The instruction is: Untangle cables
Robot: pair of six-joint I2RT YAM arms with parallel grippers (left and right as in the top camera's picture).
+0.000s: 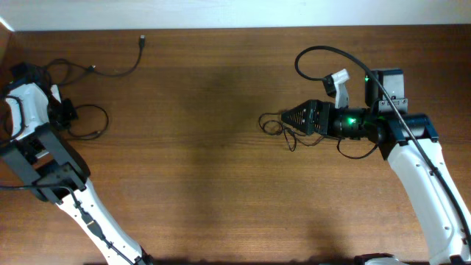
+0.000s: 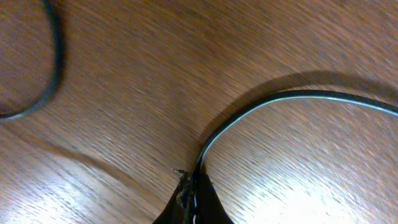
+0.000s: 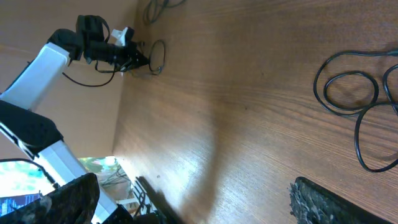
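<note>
Cables in two lots on the wooden table [image 1: 199,162], well apart.

Left lot [image 1: 87,135]: loose loops at the far left edge, just beside the left gripper [image 1: 68,118]. A longer cord [image 1: 118,74] runs from there along the top edge and ends in a small plug [image 1: 141,41].

Your left wrist view sits very low over the wood. The left gripper [image 2: 194,190] has its tips pinched together on one thin cord [image 2: 298,93], which rises from them and arcs off to the right. A second cord [image 2: 56,62] curves through the upper left corner, apart from the held one.

Right lot [image 1: 276,126]: a small cluster of overlapping loops right of centre, at the nose of the right gripper [image 1: 287,118], which points left. From overhead you cannot tell whether the tips touch the loops.

In your right wrist view the loops [image 3: 317,87] lie flat on the wood ahead of the tool. Both ribbed finger pads show, at the bottom corners, so you can tell the jaws are wide open. Across the table the left gripper [image 3: 138,60] is down among its own loops.
</note>
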